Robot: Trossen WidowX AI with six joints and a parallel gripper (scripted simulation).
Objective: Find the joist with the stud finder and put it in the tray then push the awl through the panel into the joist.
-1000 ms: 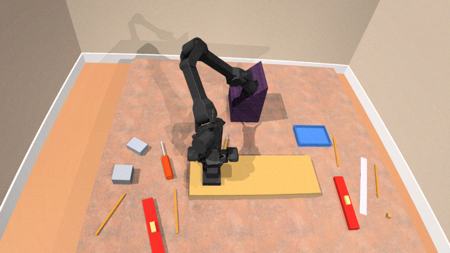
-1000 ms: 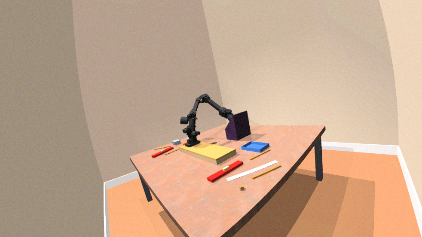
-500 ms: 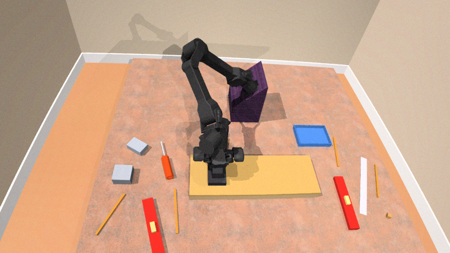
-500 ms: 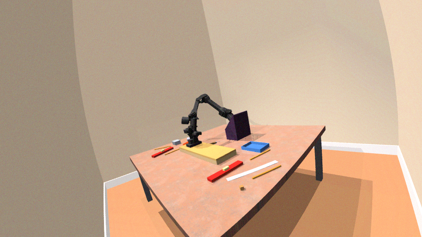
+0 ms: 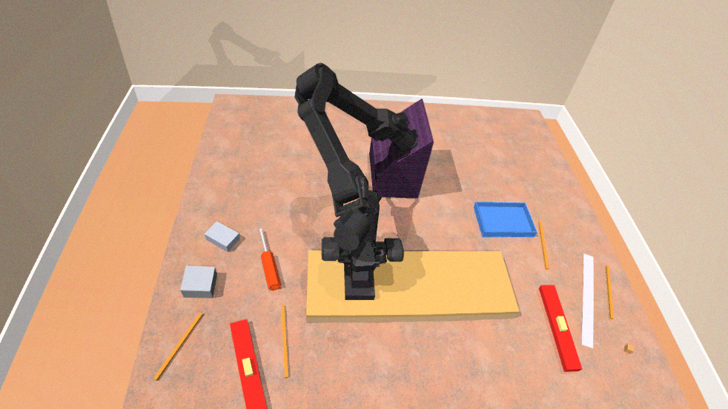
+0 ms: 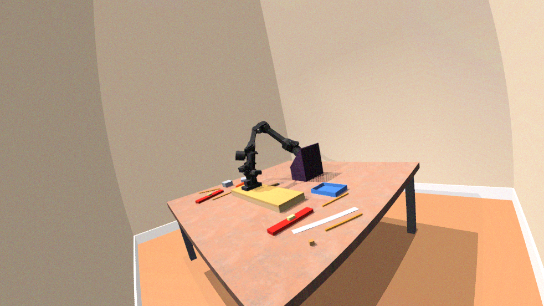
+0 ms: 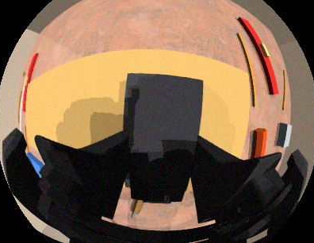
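Observation:
My gripper [image 5: 360,258] [image 6: 251,178] [image 7: 162,133] is shut on the dark stud finder [image 5: 359,293] [image 6: 251,186] [image 7: 166,107]. The stud finder is upright at the left part of the yellow floor panel [image 5: 451,289] [image 6: 275,197] [image 7: 225,91], on it or just above it; I cannot tell which. No indicator on it shows. The blue tray [image 5: 508,233] [image 6: 322,193] [image 7: 35,163] is empty, behind and right of the panel. A tan-handled tool, seemingly the awl [image 6: 275,184] [image 7: 138,206], lies behind the panel; the arm hides it in the top view.
A purple slanted block [image 5: 399,176] [image 6: 307,164] stands behind, near my arm's raised part. Left are an orange-red screwdriver-like tool [image 5: 270,270] [image 7: 259,143] and two grey blocks [image 5: 198,281] [image 5: 222,235]. Red levels [image 5: 247,350] [image 5: 555,310], pencil-like sticks and a white strip [image 5: 588,300] flank the panel.

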